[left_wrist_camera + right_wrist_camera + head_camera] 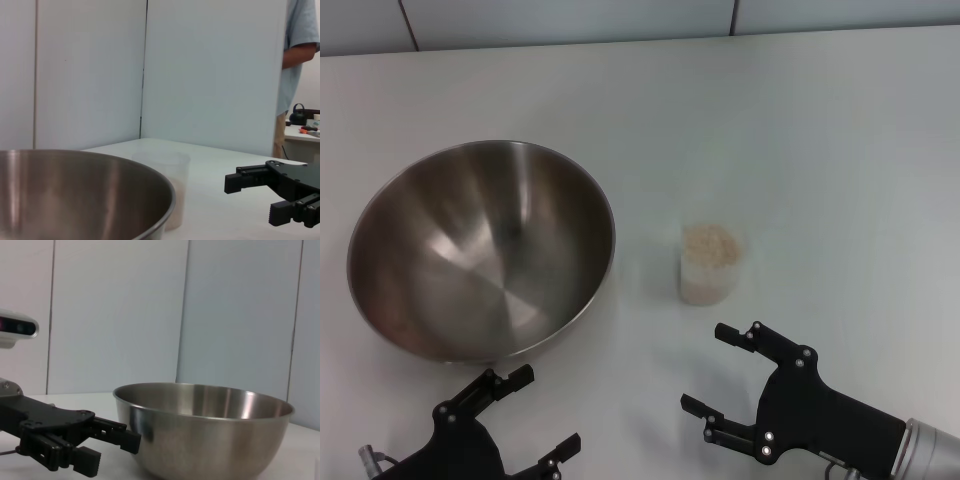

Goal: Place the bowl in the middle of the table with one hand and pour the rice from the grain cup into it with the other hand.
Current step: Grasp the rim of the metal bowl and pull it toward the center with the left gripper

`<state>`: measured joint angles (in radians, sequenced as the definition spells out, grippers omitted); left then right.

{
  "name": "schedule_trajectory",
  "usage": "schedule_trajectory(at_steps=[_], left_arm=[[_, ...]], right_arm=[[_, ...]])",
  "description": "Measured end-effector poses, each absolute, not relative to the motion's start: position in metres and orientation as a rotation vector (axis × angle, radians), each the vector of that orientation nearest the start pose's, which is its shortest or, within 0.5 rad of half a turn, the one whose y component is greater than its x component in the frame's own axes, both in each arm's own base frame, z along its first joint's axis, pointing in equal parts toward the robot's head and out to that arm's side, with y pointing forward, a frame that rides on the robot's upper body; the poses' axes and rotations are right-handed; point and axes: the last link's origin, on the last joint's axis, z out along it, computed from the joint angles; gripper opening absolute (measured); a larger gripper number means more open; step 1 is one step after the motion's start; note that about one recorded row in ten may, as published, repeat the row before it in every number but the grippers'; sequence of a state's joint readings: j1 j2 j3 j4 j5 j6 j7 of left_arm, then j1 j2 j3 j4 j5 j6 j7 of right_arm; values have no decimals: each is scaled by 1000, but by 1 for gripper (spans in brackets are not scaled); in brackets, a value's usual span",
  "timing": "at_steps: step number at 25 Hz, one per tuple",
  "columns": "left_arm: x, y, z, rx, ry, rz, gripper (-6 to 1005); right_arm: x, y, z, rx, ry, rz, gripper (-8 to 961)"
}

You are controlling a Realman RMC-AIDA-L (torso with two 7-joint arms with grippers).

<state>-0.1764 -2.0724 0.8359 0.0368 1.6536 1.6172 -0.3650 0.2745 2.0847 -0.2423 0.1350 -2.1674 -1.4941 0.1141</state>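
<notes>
The steel bowl stands upright and empty on the left part of the white table. The clear grain cup stands right of it, filled with rice. My left gripper is open and empty, just in front of the bowl's near rim. My right gripper is open and empty, a little in front of the cup. The left wrist view shows the bowl, the cup and the right gripper. The right wrist view shows the bowl and the left gripper.
White wall panels stand behind the table's far edge. In the left wrist view a person stands off to the side by another table with a black kettle. A camera housing shows in the right wrist view.
</notes>
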Motion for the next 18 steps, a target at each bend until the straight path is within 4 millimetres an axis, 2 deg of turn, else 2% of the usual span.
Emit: schedule_trajectory(at_steps=[10,18], left_arm=[[-327,153,-75,-2476,-383,-904,863],[-301,147,-54,-2446,-196,-1184,863]], right_arm=[[301,177,-105,-2434,184,847,786],[302,177,-105,-2433,189,839,786]])
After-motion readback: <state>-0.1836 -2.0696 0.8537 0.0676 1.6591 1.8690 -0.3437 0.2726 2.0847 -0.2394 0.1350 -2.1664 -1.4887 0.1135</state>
